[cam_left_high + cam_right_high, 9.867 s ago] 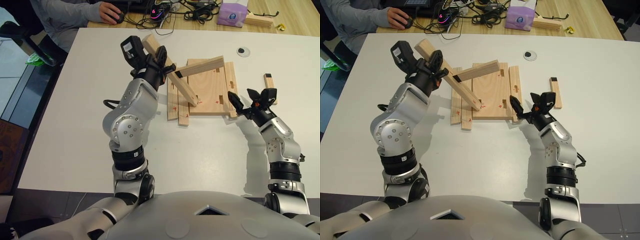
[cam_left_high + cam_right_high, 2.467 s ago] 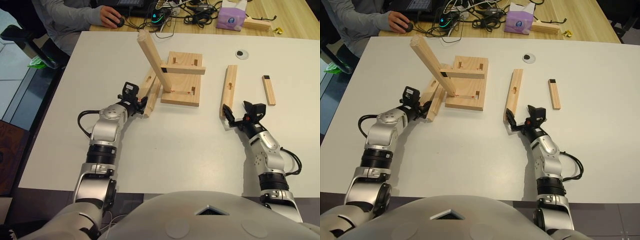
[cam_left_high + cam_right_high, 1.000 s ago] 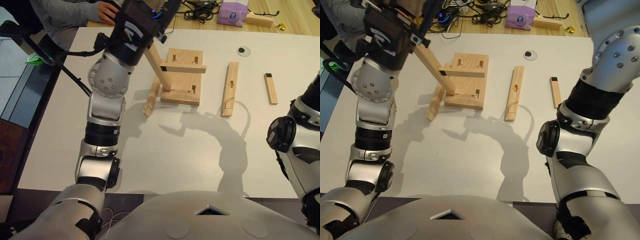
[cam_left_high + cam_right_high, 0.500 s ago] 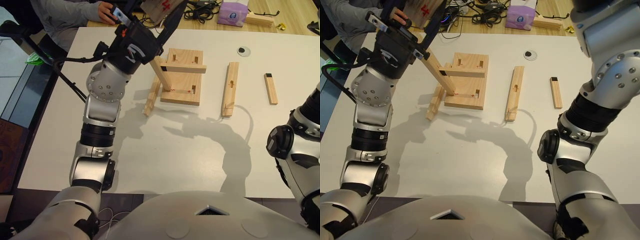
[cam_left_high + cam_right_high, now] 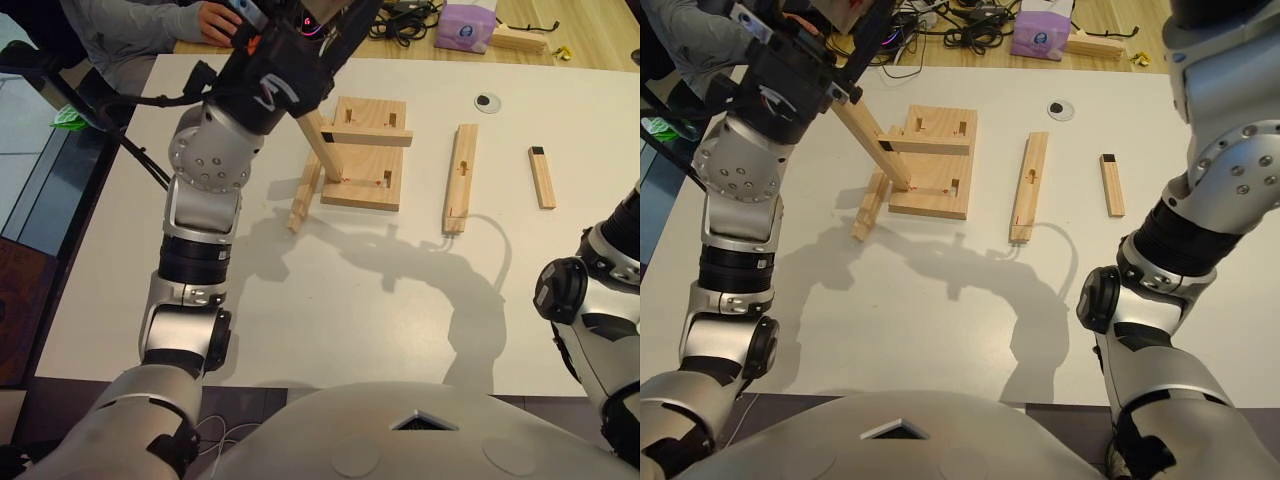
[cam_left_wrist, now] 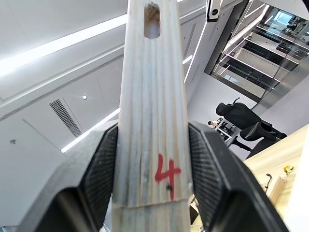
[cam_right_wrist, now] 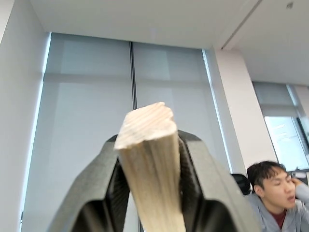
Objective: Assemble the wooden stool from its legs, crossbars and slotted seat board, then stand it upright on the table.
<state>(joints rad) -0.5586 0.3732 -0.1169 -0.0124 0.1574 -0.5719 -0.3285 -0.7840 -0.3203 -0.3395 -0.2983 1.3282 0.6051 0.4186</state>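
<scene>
The left pincer (image 6: 152, 145), raised above the white surface (image 5: 300, 290), is closed on a pale wooden leg marked with a red 4 (image 6: 153, 87); the right pincer (image 7: 149, 150) is clamped on the other end of the same leg. The square slotted wooden seat board (image 5: 365, 165) lies flat with a tilted leg (image 5: 322, 150) standing in it, a long leg (image 5: 458, 178) and a short crossbar (image 5: 540, 177) to its right

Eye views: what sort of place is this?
Probably an office or lab: a white table, a wooden desk behind it with tangled cables and a tissue box, office chairs farther off.
</scene>
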